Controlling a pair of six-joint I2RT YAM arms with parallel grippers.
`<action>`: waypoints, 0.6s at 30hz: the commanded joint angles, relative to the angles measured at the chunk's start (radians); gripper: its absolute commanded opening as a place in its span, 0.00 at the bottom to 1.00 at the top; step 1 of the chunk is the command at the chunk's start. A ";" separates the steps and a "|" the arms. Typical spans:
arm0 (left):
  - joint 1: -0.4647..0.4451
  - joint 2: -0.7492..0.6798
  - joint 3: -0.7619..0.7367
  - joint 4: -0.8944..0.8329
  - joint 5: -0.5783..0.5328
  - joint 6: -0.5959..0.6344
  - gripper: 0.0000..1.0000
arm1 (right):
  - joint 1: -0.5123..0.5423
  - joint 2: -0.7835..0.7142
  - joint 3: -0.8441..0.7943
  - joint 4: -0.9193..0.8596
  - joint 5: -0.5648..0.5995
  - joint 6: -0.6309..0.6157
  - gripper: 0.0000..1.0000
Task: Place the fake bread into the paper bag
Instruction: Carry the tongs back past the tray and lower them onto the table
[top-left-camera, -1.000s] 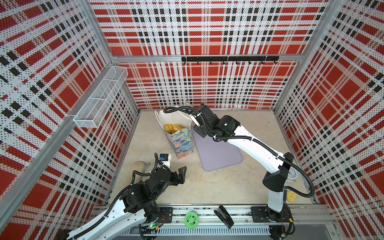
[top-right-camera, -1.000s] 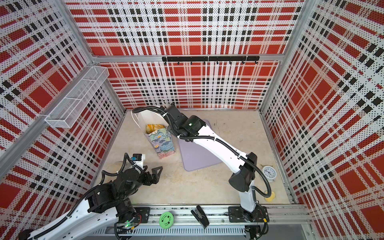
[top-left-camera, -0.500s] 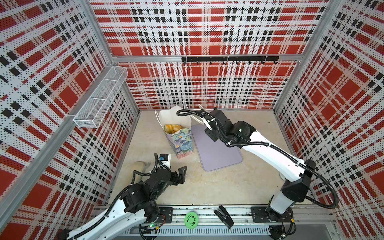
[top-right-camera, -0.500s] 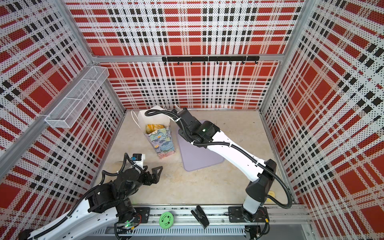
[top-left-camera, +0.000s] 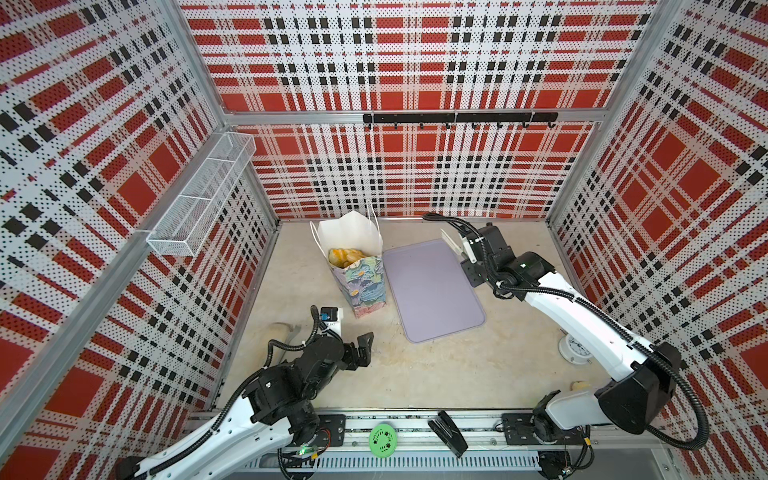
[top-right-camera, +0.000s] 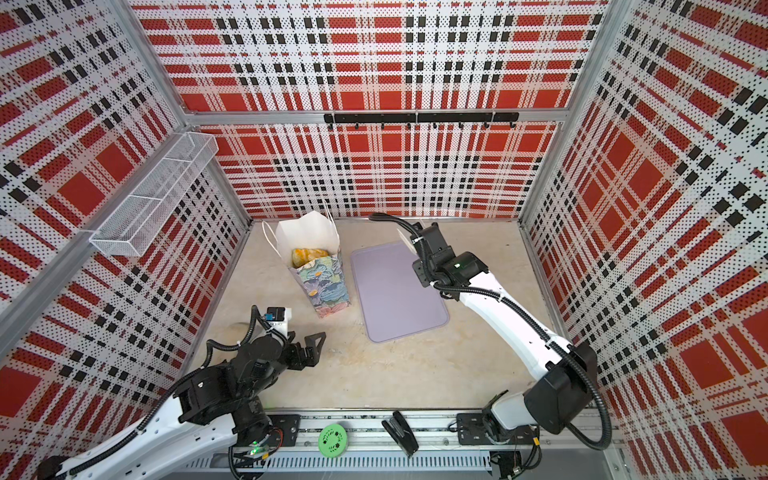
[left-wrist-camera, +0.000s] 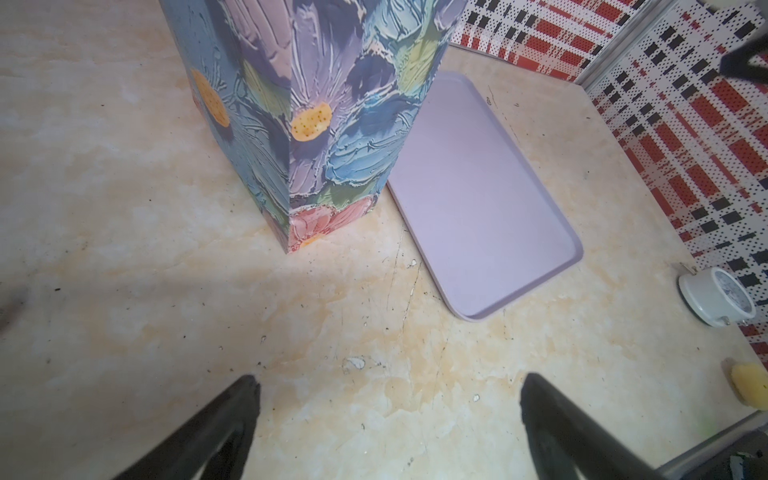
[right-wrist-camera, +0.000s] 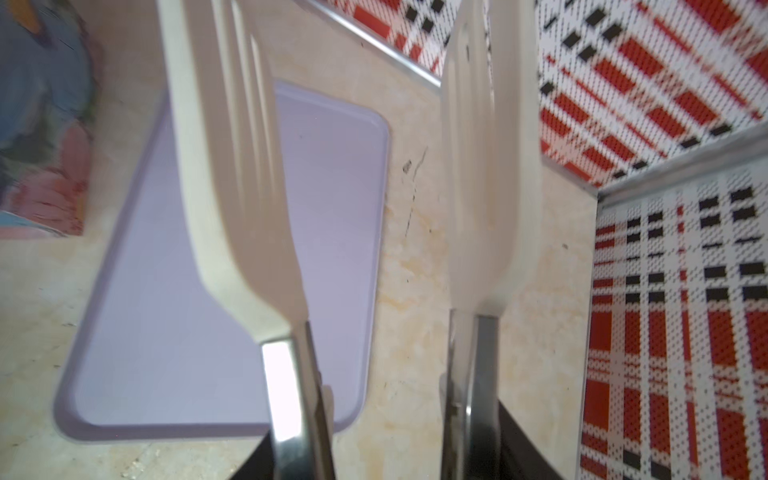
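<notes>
- The paper bag (top-left-camera: 363, 280) is standing upright toward the far left of the surface (top-left-camera: 436, 374), mouth open and its white lining showing in both top views.
- The fake bread (top-left-camera: 345, 256) is sitting down inside the bag. Only a glossy golden-yellow heap is peeking over the flowery front panel, so how many pieces are in there can't be told.
- A flat lavender tray (top-left-camera: 432, 291) is lying just to the right of the bag, and from the left wrist view the two seem to be touching or nearly so.
- The right pincer (right-wrist-camera: 382, 446) is holding a pair of white tongs (right-wrist-camera: 237, 166) by their metal arms. It's hanging above the far right corner of the tray, off to the right of the bag, with the blades standing apart.
- The left pincer (left-wrist-camera: 388, 399) is gaping wide, gripping nothing, and hovering low over bare surface on the near left, well short of the bag.
- A little white clock (top-left-camera: 575, 349) is sitting by the right wall, well apart from the bag.
</notes>
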 joint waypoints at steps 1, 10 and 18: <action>-0.004 -0.005 -0.012 0.022 -0.021 -0.005 0.99 | -0.065 -0.049 -0.076 0.104 -0.064 0.051 0.53; -0.006 -0.007 -0.018 0.020 -0.019 -0.011 0.99 | -0.227 -0.049 -0.259 0.215 -0.122 0.104 0.55; -0.007 -0.015 -0.021 0.013 -0.024 -0.015 0.99 | -0.303 0.030 -0.330 0.282 -0.166 0.134 0.58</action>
